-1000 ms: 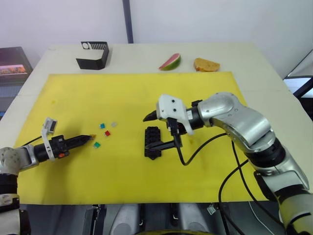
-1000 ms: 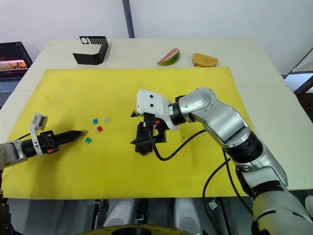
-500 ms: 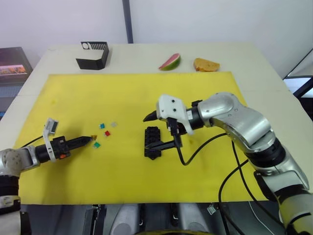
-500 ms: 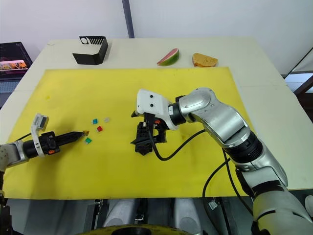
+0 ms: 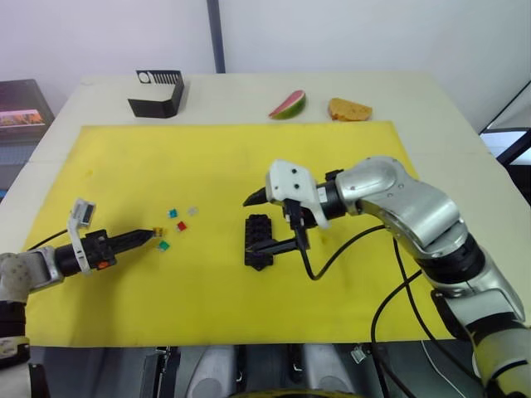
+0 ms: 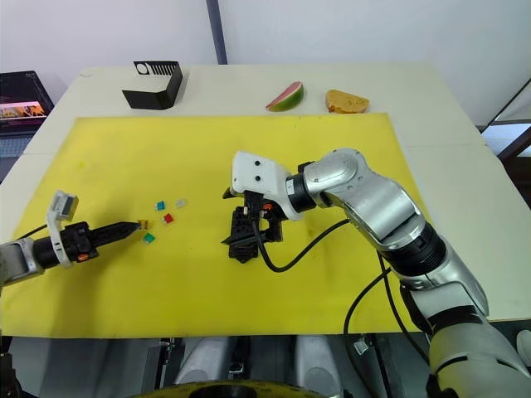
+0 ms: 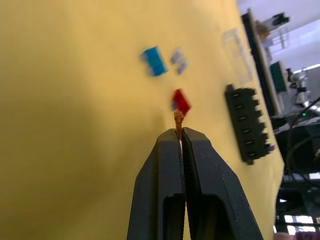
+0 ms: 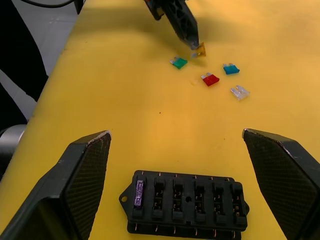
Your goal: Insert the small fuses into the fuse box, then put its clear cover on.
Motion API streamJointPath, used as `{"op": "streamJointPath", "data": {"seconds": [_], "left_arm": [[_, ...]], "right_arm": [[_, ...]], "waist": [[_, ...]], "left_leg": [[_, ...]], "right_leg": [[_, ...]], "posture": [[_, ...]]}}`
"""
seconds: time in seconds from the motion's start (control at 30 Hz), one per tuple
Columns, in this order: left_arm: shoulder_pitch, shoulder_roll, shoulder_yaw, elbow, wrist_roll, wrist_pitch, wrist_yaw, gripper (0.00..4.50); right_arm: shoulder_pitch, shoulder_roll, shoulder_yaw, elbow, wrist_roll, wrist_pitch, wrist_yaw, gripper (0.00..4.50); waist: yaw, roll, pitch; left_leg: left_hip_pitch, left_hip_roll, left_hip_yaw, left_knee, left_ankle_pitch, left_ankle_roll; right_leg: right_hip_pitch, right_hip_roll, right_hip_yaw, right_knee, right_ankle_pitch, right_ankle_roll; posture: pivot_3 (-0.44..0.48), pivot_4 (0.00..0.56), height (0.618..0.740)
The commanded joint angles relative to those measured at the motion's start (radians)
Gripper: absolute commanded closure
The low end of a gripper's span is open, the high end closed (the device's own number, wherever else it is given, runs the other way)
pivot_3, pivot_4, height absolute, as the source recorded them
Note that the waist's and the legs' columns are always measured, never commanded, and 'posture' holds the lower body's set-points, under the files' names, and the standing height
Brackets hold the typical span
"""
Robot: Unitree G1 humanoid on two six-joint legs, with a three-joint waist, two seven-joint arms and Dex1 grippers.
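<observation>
My left gripper (image 5: 153, 235) is shut on an orange fuse (image 7: 178, 119) and held low over the yellow mat, just left of the loose fuses. Beside it lie a green fuse (image 5: 163, 245), a red fuse (image 5: 182, 225), a teal fuse (image 5: 173, 213) and a pale grey fuse (image 5: 193, 211). The black fuse box (image 5: 259, 240) lies mid-mat with a purple fuse (image 8: 139, 193) seated in an end slot. My right gripper (image 5: 264, 222) stands open over the box, one finger on each side. The clear cover (image 7: 239, 55) shows faintly on the mat beyond the fuse box.
The yellow mat (image 5: 332, 157) covers most of the table. A black bent bracket (image 5: 158, 93), a watermelon slice (image 5: 288, 104) and a piece of bread (image 5: 349, 109) sit along the far edge. A black cable (image 5: 332, 249) hangs from my right wrist.
My left gripper has stayed about where it was and has closed on the orange fuse. The right gripper and the fuse box have not moved.
</observation>
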Motion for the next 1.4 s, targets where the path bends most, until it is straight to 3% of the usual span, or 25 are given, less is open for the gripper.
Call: {"op": "streamJointPath", "data": {"seconds": [0.03, 0.17, 0.27, 0.47, 0.5, 0.57, 0.67, 1.17, 1.27, 1.4], "left_arm": [[-0.002, 0.029, 0.109, -0.158, -0.120, 0.082, 0.024, 4.49], [-0.053, -0.002, 0.150, -0.376, -0.288, 0.177, 0.093, 4.49], [-0.128, -0.041, 0.114, -0.506, -0.401, 0.203, 0.163, 4.49], [-0.249, -0.088, 0.025, -0.591, -0.541, 0.194, 0.256, 4.49], [-0.256, -0.092, 0.014, -0.593, -0.554, 0.189, 0.265, 4.50], [-0.263, -0.092, -0.008, -0.591, -0.570, 0.177, 0.271, 4.50], [-0.271, -0.087, -0.032, -0.577, -0.579, 0.159, 0.270, 4.50], [-0.280, -0.074, -0.126, -0.580, -0.562, 0.069, 0.240, 4.50], [-0.270, -0.066, -0.130, -0.584, -0.565, 0.059, 0.237, 4.50], [-0.260, -0.054, -0.132, -0.582, -0.565, 0.047, 0.233, 4.50]], "right_arm": [[-0.005, -0.010, -0.083, -0.023, 0.055, 0.030, 0.004, 0.00], [-0.015, 0.014, -0.236, 0.004, 0.224, 0.184, -0.010, 0.00], [-0.049, 0.041, -0.368, 0.067, 0.380, 0.375, -0.045, 0.00], [-0.087, 0.066, -0.511, 0.127, 0.574, 0.590, -0.109, 0.00], [-0.089, 0.074, -0.522, 0.124, 0.595, 0.609, -0.124, 0.28], [-0.085, 0.086, -0.532, 0.109, 0.631, 0.635, -0.151, 0.92], [-0.084, 0.112, -0.538, 0.092, 0.673, 0.663, -0.196, 2.26], [-0.111, 0.172, -0.531, 0.108, 0.766, 0.659, -0.340, 2.26], [-0.111, 0.168, -0.530, 0.107, 0.781, 0.657, -0.353, 3.06], [-0.111, 0.159, -0.526, 0.107, 0.795, 0.656, -0.364, 3.06]], "waist": [[0.000, 0.000, 0.000], [0.004, -0.001, 0.000], [0.002, -0.001, 0.000], [-0.004, -0.001, 0.000], [-0.006, 0.000, 0.000], [-0.006, 0.000, 0.000], [-0.002, 0.000, 0.000], [-0.002, 0.000, 0.000], [-0.002, 0.000, 0.000], [-0.001, 0.000, 0.000]], "left_leg": [[0.000, 0.000, 0.000, 0.000, 0.000, 0.000], [-0.001, 0.000, 0.000, 0.000, 0.000, 0.000], [0.000, 0.000, -0.001, 0.000, 0.000, 0.000], [0.000, 0.000, -0.001, 0.000, 0.000, -0.001], [0.000, 0.000, -0.001, -0.001, 0.000, -0.001], [0.000, 0.000, -0.001, -0.001, 0.001, -0.001], [0.000, 0.000, -0.001, -0.001, 0.001, -0.001], [0.000, 0.000, -0.001, 0.000, 0.002, -0.003], [0.000, 0.000, -0.001, 0.000, 0.001, -0.002], [0.000, 0.000, -0.001, 0.000, 0.001, -0.001]], "right_leg": [[0.000, 0.000, 0.000, 0.000, 0.000, 0.000], [0.000, 0.000, 0.000, -0.001, 0.000, 0.000], [0.002, 0.000, 0.000, -0.002, 0.000, 0.000], [0.002, 0.000, 0.000, -0.002, 0.000, 0.000], [0.002, 0.000, 0.000, -0.002, 0.000, 0.000], [0.001, 0.000, 0.000, -0.002, 0.000, 0.000], [0.001, 0.001, 0.000, -0.002, 0.000, 0.000], [0.002, 0.001, 0.000, -0.002, 0.000, 0.000], [0.002, 0.001, 0.000, -0.002, 0.000, 0.000], [0.002, 0.001, 0.000, -0.003, 0.000, 0.000]], "posture": [[0.000, 0.150, 0.740], [0.000, 0.150, 0.740], [0.000, 0.150, 0.740], [0.000, 0.150, 0.740], [0.000, 0.150, 0.740], [0.000, 0.150, 0.740], [0.000, 0.150, 0.740], [0.000, 0.150, 0.740], [0.000, 0.150, 0.740], [0.000, 0.150, 0.740]]}}
